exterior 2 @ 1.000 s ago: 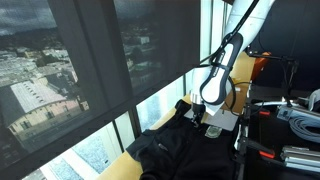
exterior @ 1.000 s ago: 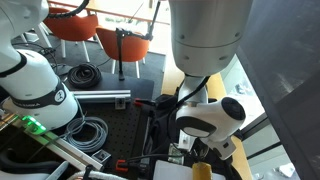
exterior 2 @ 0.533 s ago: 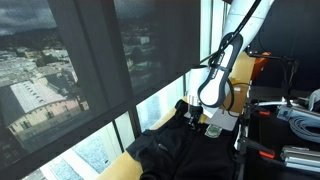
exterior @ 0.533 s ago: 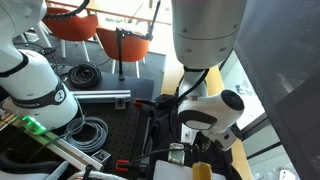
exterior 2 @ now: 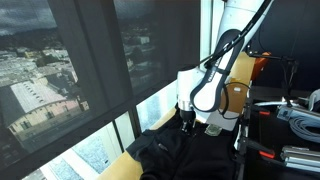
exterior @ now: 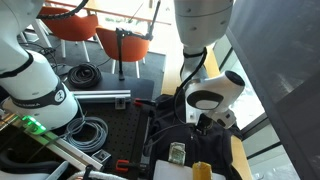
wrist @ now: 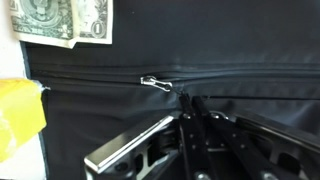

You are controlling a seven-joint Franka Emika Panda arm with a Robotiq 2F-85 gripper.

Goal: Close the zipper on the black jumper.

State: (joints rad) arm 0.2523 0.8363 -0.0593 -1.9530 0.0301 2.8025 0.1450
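The black jumper (wrist: 230, 45) fills the wrist view and lies spread on the table edge by the window in both exterior views (exterior 2: 175, 155) (exterior: 170, 125). The zipper (wrist: 90, 78) runs as a thin seam across the wrist view, with a small silver pull (wrist: 150, 82) on it. My gripper (wrist: 191, 99) sits right on the seam beside the pull, its fingers pressed together and pinched on the zipper. It also shows low over the jumper in both exterior views (exterior 2: 186, 124) (exterior: 203, 120).
Dollar bills (wrist: 60, 20) lie at the jumper's edge and show in an exterior view (exterior: 177, 152). A yellow object (wrist: 20, 110) lies close by. Coiled black cables (exterior: 85, 130), the base of my white arm (exterior: 35, 85) and the window (exterior 2: 100, 80) surround the workspace.
My gripper and wrist have moved along the jumper, away from the dollar bills and further along the zipper seam, staying low on the fabric.
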